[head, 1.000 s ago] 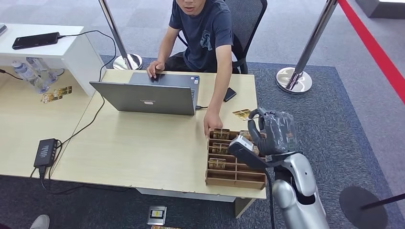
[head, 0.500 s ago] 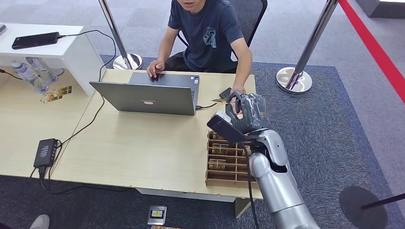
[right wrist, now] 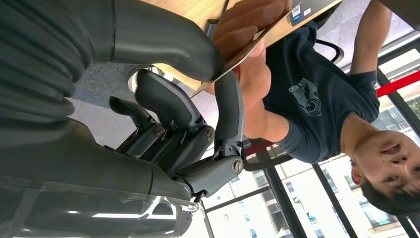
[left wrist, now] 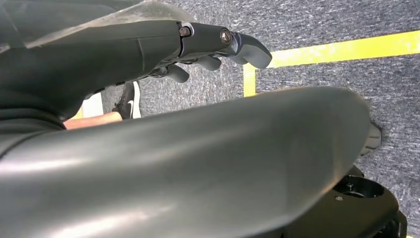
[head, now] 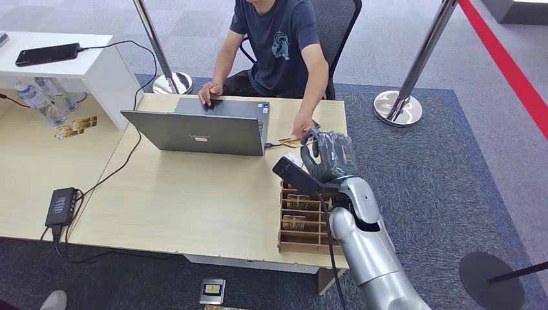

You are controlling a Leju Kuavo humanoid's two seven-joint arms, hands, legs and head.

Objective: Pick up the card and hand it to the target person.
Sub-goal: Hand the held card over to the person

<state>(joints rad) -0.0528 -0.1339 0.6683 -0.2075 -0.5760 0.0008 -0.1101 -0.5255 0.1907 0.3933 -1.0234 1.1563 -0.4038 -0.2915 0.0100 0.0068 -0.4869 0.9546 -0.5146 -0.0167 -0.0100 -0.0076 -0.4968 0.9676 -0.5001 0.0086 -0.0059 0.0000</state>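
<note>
card (right wrist: 257,43) pinched between right hand (right wrist: 188,99) thumb and finger, person's hand (right wrist: 250,29) apparently gripping it too

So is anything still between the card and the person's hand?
Nothing visible. The right hand holds the card out beside the laptop, and the person's hand is already gripping the card in the right wrist view.

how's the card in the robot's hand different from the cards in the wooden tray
The card is up off the table, pinched by the right hand and touched by the person's hand too; the tray cards rest in the compartments of the wooden tray. The card shows nearly edge-on in the head view, pointing toward the laptop, while the tray cards show their faces. Both look gold-brown.
</note>
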